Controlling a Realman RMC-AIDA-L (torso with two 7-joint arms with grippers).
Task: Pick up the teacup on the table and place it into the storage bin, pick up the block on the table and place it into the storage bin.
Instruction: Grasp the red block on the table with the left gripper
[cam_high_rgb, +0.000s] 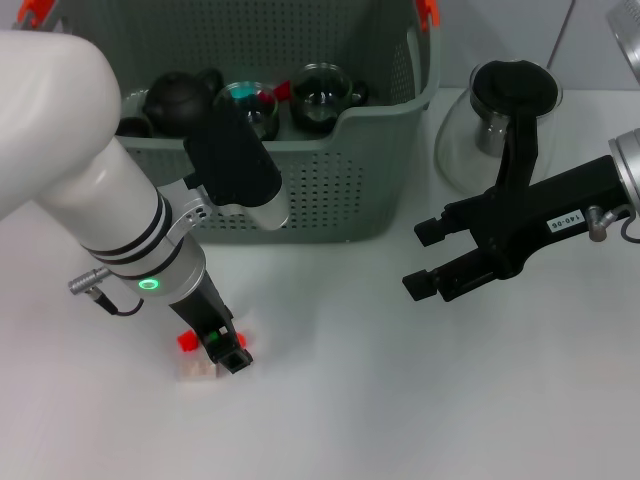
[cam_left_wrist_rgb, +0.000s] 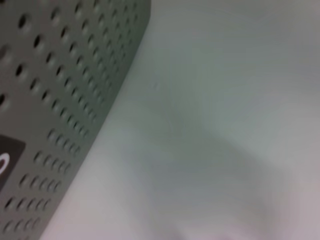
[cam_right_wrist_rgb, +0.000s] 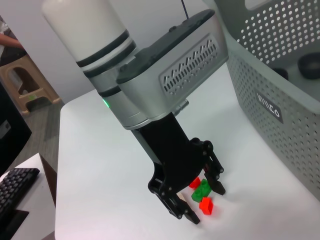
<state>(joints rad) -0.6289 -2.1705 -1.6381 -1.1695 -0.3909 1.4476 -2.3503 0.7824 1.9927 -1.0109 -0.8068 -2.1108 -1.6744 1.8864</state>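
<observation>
White table — left gripper fingers spread around block, storage bin behind.

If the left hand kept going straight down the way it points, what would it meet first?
Most likely the red and green block on the table: the left hand points down with its fingers open on either side of it.

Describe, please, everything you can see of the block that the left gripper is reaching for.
The block is a small toy-brick piece that looks like plastic: a green studded part in the middle with a red part at each end. It lies on the white table, in front of the storage bin and apart from it. The left gripper is lowered over it, one finger on either side, open; whether the fingers touch it cannot be told.
</observation>
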